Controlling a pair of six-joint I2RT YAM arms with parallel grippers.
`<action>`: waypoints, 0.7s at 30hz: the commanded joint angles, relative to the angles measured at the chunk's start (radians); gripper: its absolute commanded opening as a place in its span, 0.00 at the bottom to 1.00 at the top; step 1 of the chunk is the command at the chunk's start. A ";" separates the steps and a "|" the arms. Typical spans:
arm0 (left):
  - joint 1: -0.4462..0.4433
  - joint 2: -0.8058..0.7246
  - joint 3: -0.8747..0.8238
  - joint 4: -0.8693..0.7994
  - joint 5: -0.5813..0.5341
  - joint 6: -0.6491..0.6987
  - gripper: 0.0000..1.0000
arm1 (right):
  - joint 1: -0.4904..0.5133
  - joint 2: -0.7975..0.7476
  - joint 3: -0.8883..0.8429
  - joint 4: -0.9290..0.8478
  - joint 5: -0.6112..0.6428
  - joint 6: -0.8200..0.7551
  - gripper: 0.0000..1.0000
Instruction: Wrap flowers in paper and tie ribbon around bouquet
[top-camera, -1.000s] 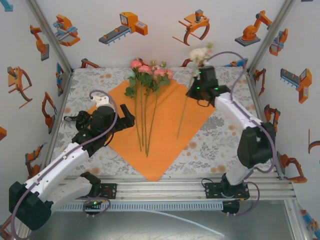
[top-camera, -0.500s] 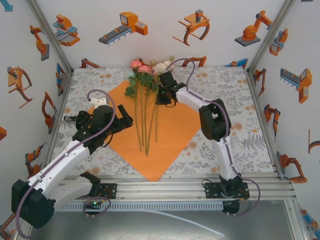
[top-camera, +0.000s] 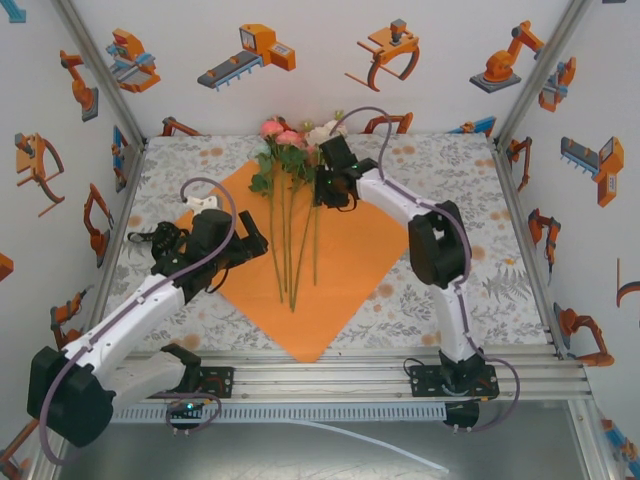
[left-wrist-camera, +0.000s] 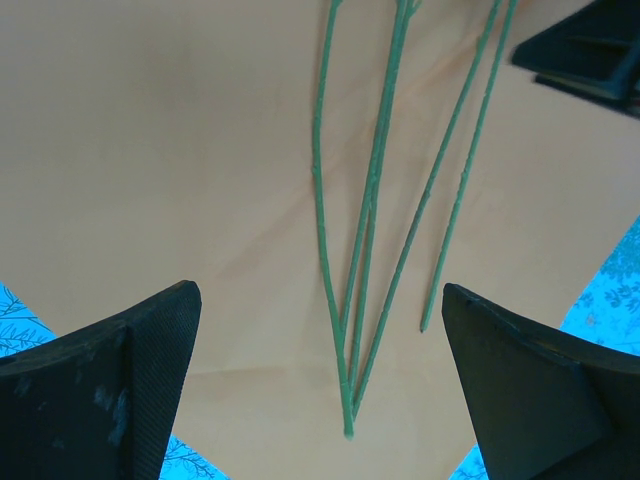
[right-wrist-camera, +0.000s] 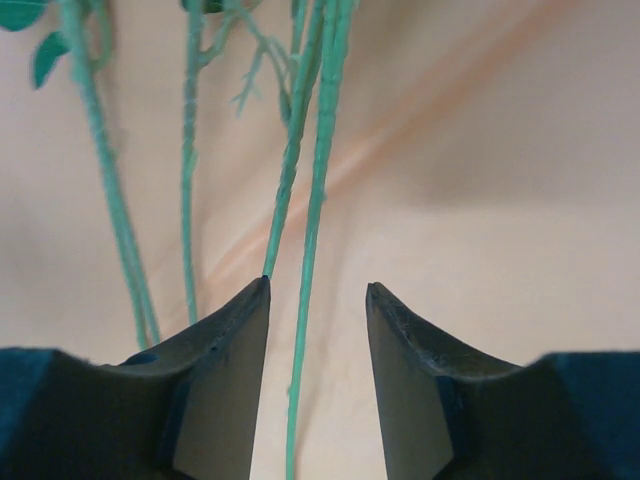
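- The flowers (top-camera: 290, 140) lie on the paper (top-camera: 350, 250), which is spread as a diamond on the tabletop (top-camera: 470, 160), with the blooms at its far corner.
- The right tool (right-wrist-camera: 318, 290) stands parted over the stems, one stem loose in its gap.
- The left tool (left-wrist-camera: 320, 300) gapes wide above the paper's left side.

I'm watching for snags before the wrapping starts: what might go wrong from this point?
1. A green stem runs between the fingertips of the open right gripper; withdrawing sideways might drag it across the paper.
2. The stems of the flowers fan apart, one ending short of the others, so the wrap could come out loose.
3. The left gripper is open over the paper and might shift the sheet if it comes down.
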 joint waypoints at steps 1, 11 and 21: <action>0.008 0.063 0.011 0.023 0.053 0.019 0.97 | 0.002 -0.185 -0.102 0.015 0.054 -0.037 0.44; 0.014 0.123 -0.006 -0.021 0.056 -0.013 0.64 | -0.094 -0.455 -0.655 0.208 0.110 0.136 0.35; -0.119 -0.066 -0.093 -0.491 -0.121 -0.481 0.61 | -0.222 -0.386 -0.770 0.304 0.056 0.146 0.33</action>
